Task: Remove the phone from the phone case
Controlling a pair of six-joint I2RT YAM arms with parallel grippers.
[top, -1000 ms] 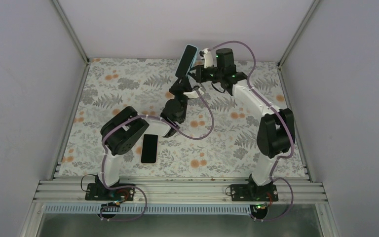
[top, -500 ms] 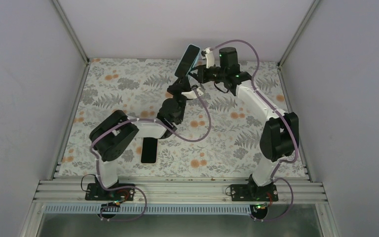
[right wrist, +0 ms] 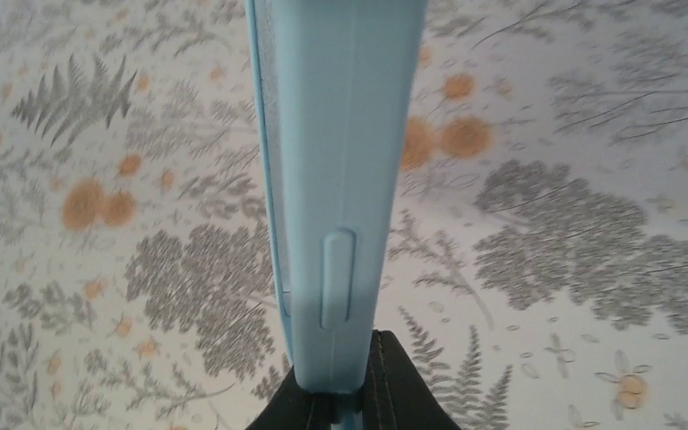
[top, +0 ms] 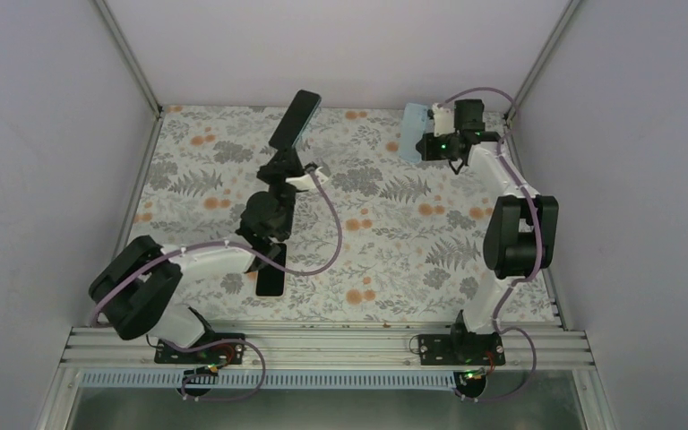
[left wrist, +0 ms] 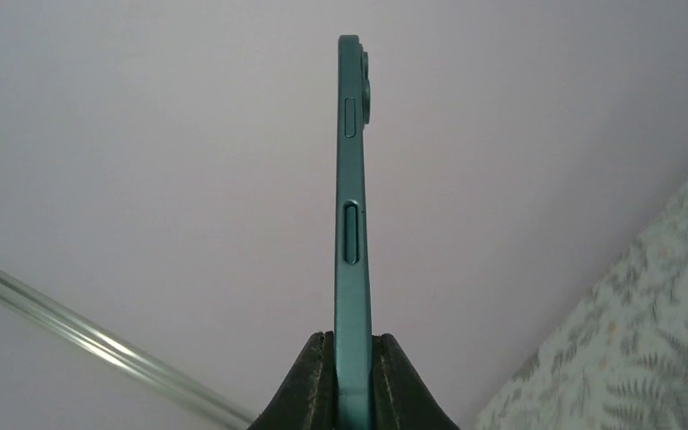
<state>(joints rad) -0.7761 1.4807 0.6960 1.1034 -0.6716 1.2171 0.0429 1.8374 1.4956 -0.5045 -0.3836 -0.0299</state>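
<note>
Phone (top: 294,119) sits clamped bare in left fingers (left wrist: 309,390) high over the desk (top: 394,242), pale blue case (top: 411,143) pinched empty in right fingers (right wrist: 400,383) well apart; extraction looks done, only setting down remains.

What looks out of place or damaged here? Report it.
Nothing damaged or spilled. The left gripper holds the bare phone, the right gripper holds the blue case, well apart. One extra: a black slab, seemingly another phone, lies flat on the table partly under the left arm.
</note>
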